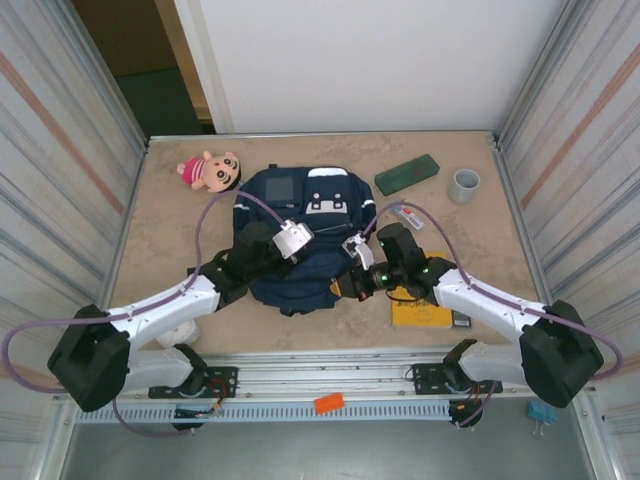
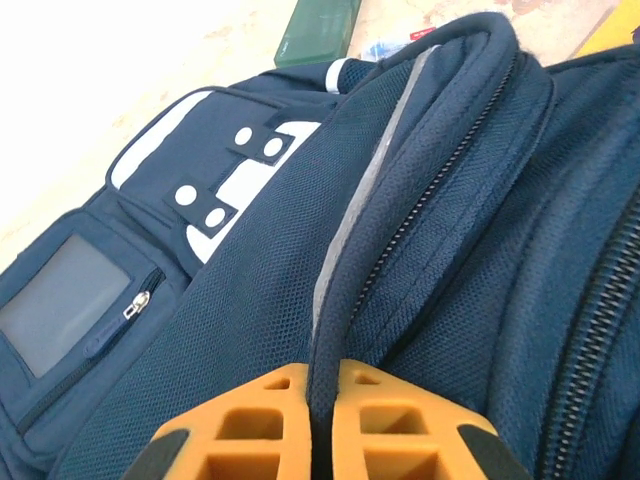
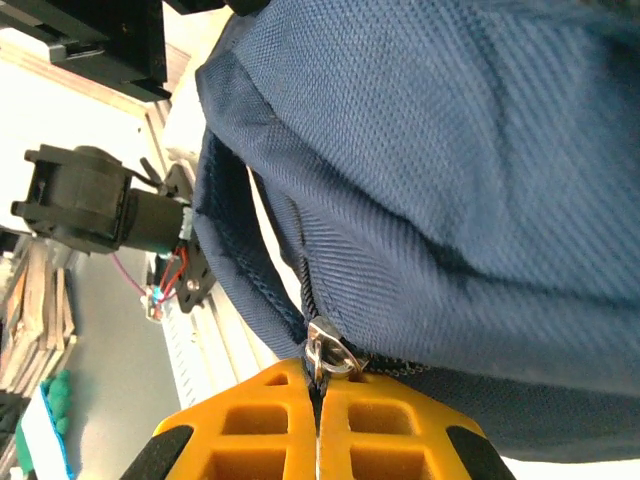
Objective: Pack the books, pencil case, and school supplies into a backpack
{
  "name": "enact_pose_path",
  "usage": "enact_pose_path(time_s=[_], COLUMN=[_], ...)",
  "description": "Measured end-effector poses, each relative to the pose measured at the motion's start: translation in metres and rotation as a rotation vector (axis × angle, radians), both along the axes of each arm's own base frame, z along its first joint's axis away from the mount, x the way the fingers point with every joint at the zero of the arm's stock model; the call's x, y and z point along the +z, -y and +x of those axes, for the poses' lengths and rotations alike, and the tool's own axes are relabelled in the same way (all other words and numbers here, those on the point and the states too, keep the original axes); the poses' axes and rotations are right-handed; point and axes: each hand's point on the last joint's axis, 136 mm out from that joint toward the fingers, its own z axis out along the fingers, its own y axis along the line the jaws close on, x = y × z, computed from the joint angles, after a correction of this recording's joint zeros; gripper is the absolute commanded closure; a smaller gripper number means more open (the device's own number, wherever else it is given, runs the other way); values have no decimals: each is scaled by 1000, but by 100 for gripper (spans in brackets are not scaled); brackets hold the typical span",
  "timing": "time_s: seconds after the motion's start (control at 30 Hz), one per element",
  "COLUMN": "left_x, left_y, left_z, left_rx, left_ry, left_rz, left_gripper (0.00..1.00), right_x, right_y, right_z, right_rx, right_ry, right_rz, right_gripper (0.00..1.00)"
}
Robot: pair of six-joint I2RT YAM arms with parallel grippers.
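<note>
The navy backpack [image 1: 300, 215] lies flat mid-table, white patches up. My left gripper [image 2: 322, 378] is shut on the dark blue fabric edge beside a zipper running across the bag's middle. At the bag's near right corner, my right gripper [image 3: 320, 385] is shut on the metal zipper pull [image 3: 326, 352]. The green pencil case [image 1: 407, 173] lies at the back right. The yellow book [image 1: 420, 308] sits under my right arm, with the dark flat device [image 1: 461, 320] beside it. A white-and-red stick [image 1: 408, 215] lies right of the bag.
A pink plush doll [image 1: 210, 170] lies at the back left and a grey cup [image 1: 464, 185] stands at the back right. Corrugated walls close in both sides. The metal rail [image 1: 320, 385] runs along the near edge.
</note>
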Motion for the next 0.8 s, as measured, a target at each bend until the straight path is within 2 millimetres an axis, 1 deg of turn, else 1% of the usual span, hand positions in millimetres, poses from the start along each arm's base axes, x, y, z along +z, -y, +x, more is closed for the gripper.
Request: enact_pose_path(time_s=[0.03, 0.07, 0.1, 0.17, 0.27, 0.3, 0.33, 0.5, 0.57, 0.7, 0.73, 0.77, 0.8], left_x=[-1, -1, -1, -1, 2, 3, 3, 8, 10, 10, 10, 9, 9], left_y=[1, 2, 3, 4, 7, 7, 7, 3, 2, -1, -1, -1, 0], left_z=[0, 0, 0, 0, -1, -1, -1, -5, -8, -13, -14, -15, -15], left_rx=[0, -1, -1, -4, -21, -32, -44, -123, -152, -193, -200, -206, -212], left_ry=[-3, -5, -5, -2, 2, -1, -5, -22, -31, -45, -49, -52, -52], left_rz=[-4, -7, -9, -12, -23, -31, -38, -62, -72, -75, -74, -74, -75], left_gripper=[100, 100, 100, 100, 100, 100, 100, 100, 100, 100, 100, 100, 100], right_x=[-1, -2, -3, -3, 0, 2, 2, -1, 1, 3, 3, 4, 3], right_y=[-2, -4, -6, -7, -6, -4, -1, 24, 27, 24, 24, 23, 21], right_z=[0, 0, 0, 1, 6, 10, 15, 49, 56, 62, 64, 66, 68], right_rx=[-9, -16, -26, -41, -71, -91, -118, -277, -301, -309, -312, -318, -325], right_ry=[-18, -36, -53, -78, -111, -129, -141, -204, -211, -221, -226, -232, -242], right_rz=[1, 2, 4, 8, 28, 38, 48, 103, 119, 137, 139, 143, 149], right_gripper=[100, 95, 86, 64, 47, 43, 41, 37, 37, 38, 39, 43, 55])
